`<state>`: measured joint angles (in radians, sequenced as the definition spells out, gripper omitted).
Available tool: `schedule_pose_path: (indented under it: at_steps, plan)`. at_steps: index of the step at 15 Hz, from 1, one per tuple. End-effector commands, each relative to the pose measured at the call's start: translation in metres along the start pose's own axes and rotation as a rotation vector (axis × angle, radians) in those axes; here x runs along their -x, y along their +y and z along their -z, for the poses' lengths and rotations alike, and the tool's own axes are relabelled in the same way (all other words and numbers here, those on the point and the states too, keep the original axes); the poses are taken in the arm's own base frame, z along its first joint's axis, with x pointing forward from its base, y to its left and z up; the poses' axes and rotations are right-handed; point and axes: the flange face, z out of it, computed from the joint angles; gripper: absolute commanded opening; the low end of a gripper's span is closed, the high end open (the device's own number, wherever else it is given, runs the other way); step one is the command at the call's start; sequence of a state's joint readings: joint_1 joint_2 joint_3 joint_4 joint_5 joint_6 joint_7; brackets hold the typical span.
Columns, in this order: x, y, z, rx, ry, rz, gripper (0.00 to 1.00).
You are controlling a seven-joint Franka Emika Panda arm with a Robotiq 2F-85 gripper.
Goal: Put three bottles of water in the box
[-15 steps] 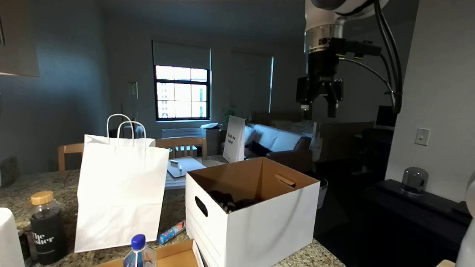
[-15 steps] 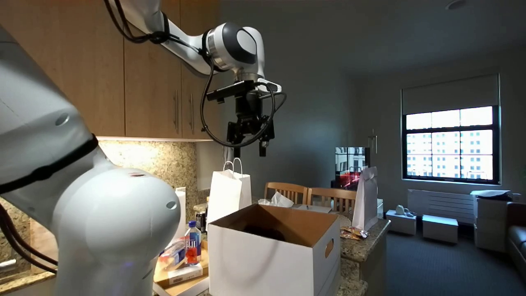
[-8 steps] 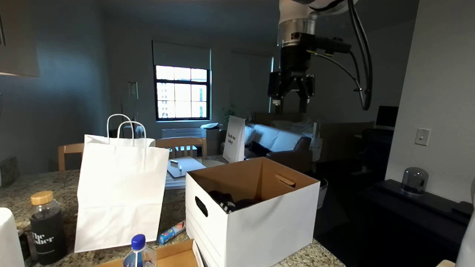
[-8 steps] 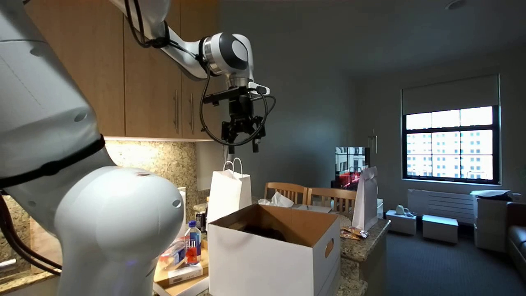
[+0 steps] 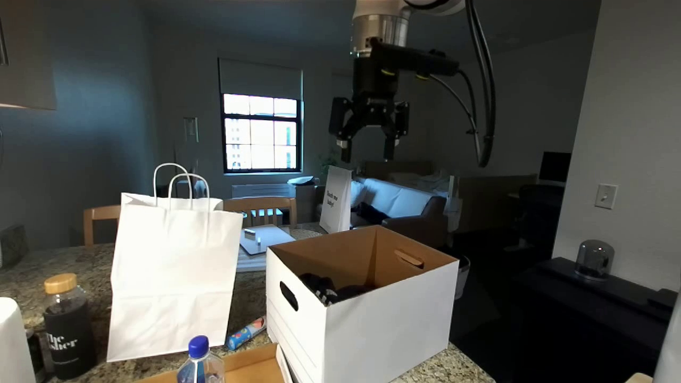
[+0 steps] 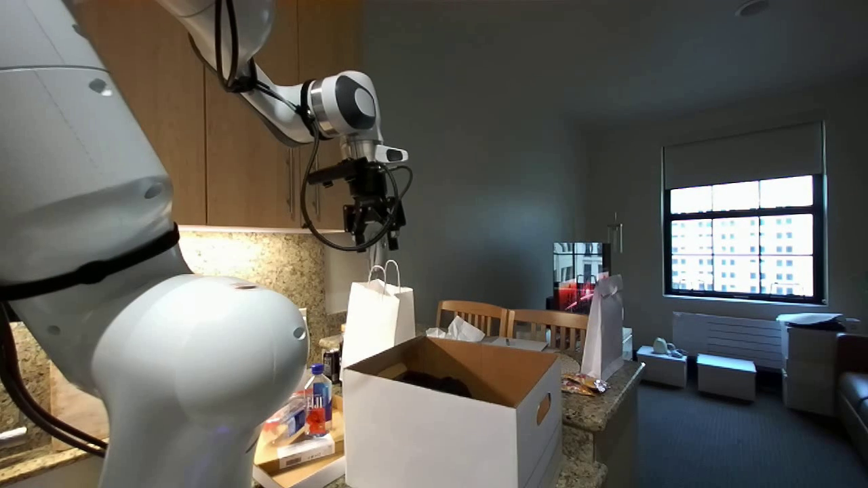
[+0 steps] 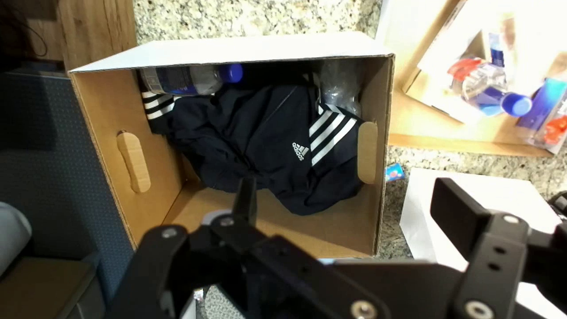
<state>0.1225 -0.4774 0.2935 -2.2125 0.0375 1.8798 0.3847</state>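
The white box (image 5: 391, 324) stands on the counter and also shows in an exterior view (image 6: 434, 437). The wrist view looks down into the box (image 7: 328, 232). A blue-capped bottle (image 7: 186, 79) lies inside it on dark clothing. A clear plastic thing (image 7: 340, 84), perhaps another bottle, is in its far corner. A bottle (image 6: 318, 401) stands upright in a shallow brown tray beside the box; it also shows in an exterior view (image 5: 200, 367) and the wrist view (image 7: 487, 88). My gripper (image 5: 368, 154) is open and empty, high above the box; its fingers (image 7: 347, 199) are wide apart.
A white paper bag (image 5: 173, 282) with handles stands beside the box. The shallow brown tray (image 7: 452, 139) also holds a white carton and a blue-and-red item (image 7: 547, 110) lying at its edge. A blue tube (image 5: 246, 333) and a dark jar (image 5: 68, 335) are on the counter.
My gripper has moved left in both exterior views, over the box and toward the white bag side. It stays open. The box, the bag and the standing bottle have not moved.
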Motion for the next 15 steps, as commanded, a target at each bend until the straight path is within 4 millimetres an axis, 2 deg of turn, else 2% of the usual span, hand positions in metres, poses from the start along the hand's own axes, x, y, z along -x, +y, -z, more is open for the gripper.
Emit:
schedule_pose_path:
  at_steps: [1, 9, 15]
  plan:
    - [-0.001, -0.038, -0.014, -0.001, 0.013, -0.089, 1.0]
    - [0.008, -0.133, -0.059, 0.016, -0.012, -0.131, 1.0]
    - [-0.004, -0.185, -0.078, 0.052, -0.015, -0.053, 1.0]
